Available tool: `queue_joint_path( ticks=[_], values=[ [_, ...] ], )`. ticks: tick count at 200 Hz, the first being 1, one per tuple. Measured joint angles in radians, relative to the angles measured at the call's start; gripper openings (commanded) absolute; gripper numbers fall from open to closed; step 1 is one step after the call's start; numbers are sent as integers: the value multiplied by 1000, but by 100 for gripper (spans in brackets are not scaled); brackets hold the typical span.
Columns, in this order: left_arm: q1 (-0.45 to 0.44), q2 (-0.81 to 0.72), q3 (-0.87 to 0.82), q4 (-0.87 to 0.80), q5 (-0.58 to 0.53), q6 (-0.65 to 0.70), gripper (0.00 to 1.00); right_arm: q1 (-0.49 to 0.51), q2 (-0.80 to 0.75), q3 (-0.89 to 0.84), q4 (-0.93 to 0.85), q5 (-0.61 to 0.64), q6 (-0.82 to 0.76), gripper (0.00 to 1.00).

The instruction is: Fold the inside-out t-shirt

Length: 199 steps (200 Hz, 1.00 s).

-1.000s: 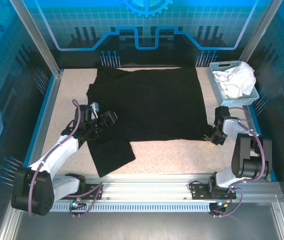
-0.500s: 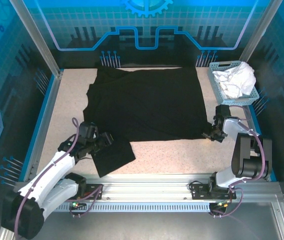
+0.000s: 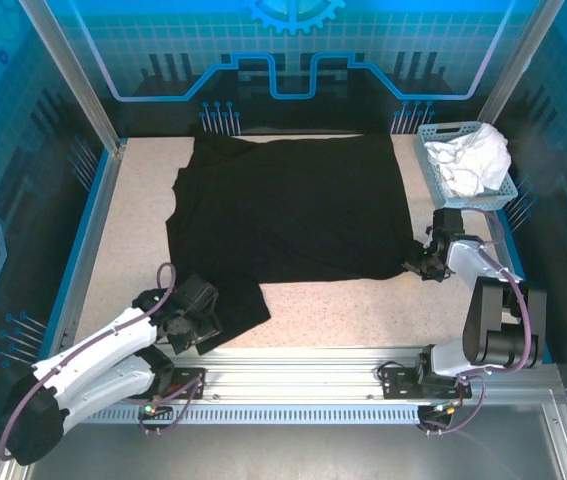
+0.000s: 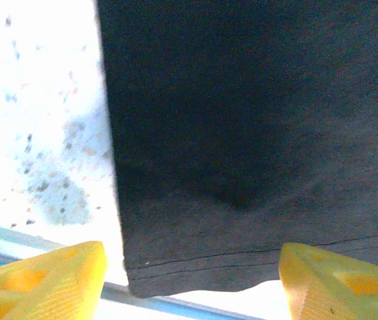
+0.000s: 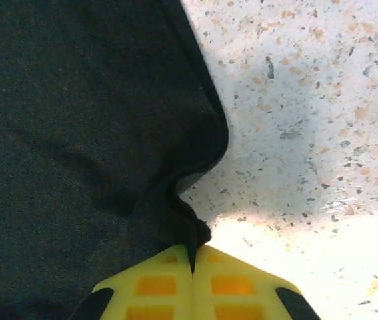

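Note:
The inside-out t-shirt [image 3: 293,210] lies spread flat and black across the table, with one flap reaching toward the near left. My left gripper [image 3: 195,308] hovers low over that flap. In the left wrist view its yellow fingers [image 4: 42,283] stand wide apart, open, and the shirt's stitched hem [image 4: 242,257] lies between them, untouched. My right gripper [image 3: 425,265] is at the shirt's near right corner. In the right wrist view the right gripper [image 5: 193,257] is shut, pinching a bunched fold of the black cloth [image 5: 75,133].
A pale blue basket [image 3: 429,170] holding a white garment [image 3: 475,155] stands at the back right. Bare speckled tabletop [image 3: 363,310] runs along the near edge, in front of the metal rail [image 3: 293,365]. Blue enclosure walls ring the table.
My left arm drew back toward the near edge, from the shirt's left side to its near left flap, its jaws narrowing slightly. The right gripper shut on the shirt's corner.

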Motion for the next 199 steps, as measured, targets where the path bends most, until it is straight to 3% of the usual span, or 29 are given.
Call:
queue_joint_path(
  ticks=[61, 149, 177, 199],
  values=[
    [-29, 117, -21, 21, -9, -9, 40, 0, -5, -2, 1, -15, 0, 0],
    [-29, 104, -20, -30, -44, 23, 0, 0, -16, -10, 7, -15, 0, 0],
    [-22, 66, -21, -8, -40, 31, 0, -8, -23, -37, 8, -24, 0, 0],
    [56, 0, -15, 61, -12, 45, 0, -37, -48, -55, 5, -34, 1, 0]
  ],
)
